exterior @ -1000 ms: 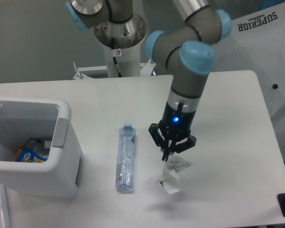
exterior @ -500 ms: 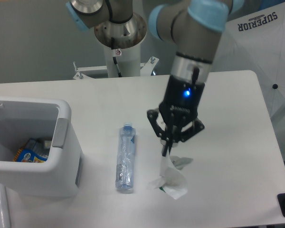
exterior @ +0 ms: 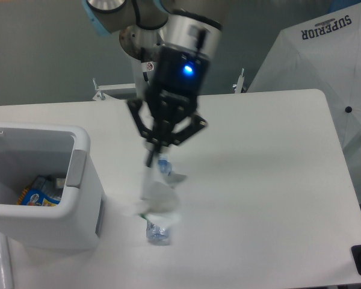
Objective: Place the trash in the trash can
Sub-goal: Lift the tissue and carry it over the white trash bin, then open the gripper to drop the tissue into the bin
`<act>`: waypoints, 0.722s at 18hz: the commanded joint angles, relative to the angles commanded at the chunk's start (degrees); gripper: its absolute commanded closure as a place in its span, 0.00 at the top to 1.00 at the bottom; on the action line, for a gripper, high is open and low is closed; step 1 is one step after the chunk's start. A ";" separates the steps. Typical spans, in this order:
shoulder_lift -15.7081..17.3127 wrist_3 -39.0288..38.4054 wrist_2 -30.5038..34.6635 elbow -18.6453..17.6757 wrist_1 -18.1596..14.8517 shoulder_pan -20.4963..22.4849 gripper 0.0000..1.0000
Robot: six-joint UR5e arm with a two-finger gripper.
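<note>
At the lower left of the frame the trash can (exterior: 84,180) is standing open-topped, with a blue-and-orange packet (exterior: 36,194) lying inside. To its right, near the centre, the gripper (exterior: 151,158) is pinching the top of the wrapper (exterior: 157,197), which is hanging straight down, long axis vertical, in front of the bottle (exterior: 159,232). The bin is lying left of the gripper, so the carry looks leftward. The bottle is lying on the table, long axis up-down in frame, mostly hidden.
</note>
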 joint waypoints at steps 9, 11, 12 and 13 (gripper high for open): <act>0.53 0.78 0.00 -3.33 0.26 -11.25 0.11; 0.70 1.40 0.00 -4.83 0.35 -11.96 0.11; 0.71 1.66 0.00 -5.18 0.35 -12.75 0.12; 0.53 1.93 0.00 -5.36 0.35 -13.37 0.13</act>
